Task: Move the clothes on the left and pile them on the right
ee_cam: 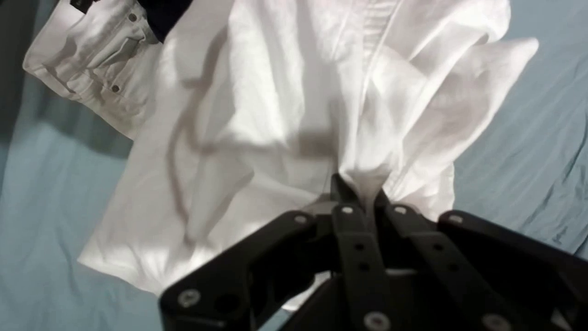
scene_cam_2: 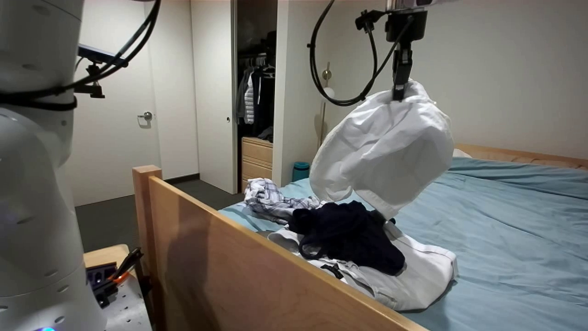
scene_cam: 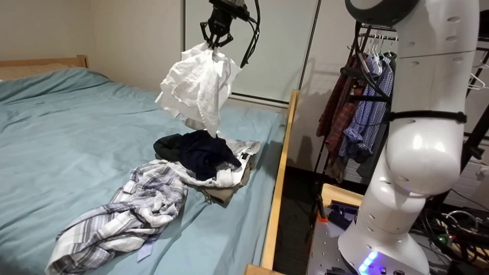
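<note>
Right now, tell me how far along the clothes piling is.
Apparently done: the navy garment lies on the pale pants. In hand: the gripper holds the white garment over them, not yet released. Probably left: the plaid shirt, lying mostly beside the pants.

Bedroom in a home; wood-framed bed (scene_cam: 99, 130), open closet (scene_cam_2: 253, 37), drawers (scene_cam_2: 257, 158), hanging shirts (scene_cam: 368, 114)

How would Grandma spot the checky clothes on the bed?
Find the bed with the blue sheet. Near the navy garment lies the checked garment, long and crumpled. Its grey and white checks set it apart from plain neighbours.
</note>
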Robot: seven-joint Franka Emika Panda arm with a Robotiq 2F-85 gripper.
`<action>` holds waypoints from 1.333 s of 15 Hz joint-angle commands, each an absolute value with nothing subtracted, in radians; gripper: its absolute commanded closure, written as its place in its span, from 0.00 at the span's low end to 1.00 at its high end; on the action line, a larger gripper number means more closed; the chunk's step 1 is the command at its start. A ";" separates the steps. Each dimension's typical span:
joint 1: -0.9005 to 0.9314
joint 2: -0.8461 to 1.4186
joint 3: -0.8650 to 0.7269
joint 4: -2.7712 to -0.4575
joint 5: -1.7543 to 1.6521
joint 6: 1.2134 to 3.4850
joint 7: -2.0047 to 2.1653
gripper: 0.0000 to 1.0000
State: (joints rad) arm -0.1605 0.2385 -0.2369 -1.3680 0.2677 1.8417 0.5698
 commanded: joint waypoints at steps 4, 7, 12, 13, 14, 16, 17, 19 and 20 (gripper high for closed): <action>-0.255 0.433 -0.268 -1.165 0.271 1.749 0.771 0.92; -0.291 0.542 -0.269 -1.068 0.231 1.631 0.780 0.92; -0.349 0.710 -0.256 -0.946 0.258 1.608 0.823 0.92; -0.365 0.736 -0.252 -0.920 0.270 1.616 0.834 0.92; -0.385 0.760 -0.248 -0.891 0.284 1.630 0.846 0.92; -0.430 0.808 -0.232 -0.833 0.313 1.621 0.855 0.92; -0.446 0.839 -0.247 -0.788 0.342 1.605 0.854 0.92; -0.486 0.876 -0.241 -0.729 0.365 1.589 0.834 0.92; -0.499 0.888 -0.242 -0.707 0.367 1.595 0.835 0.67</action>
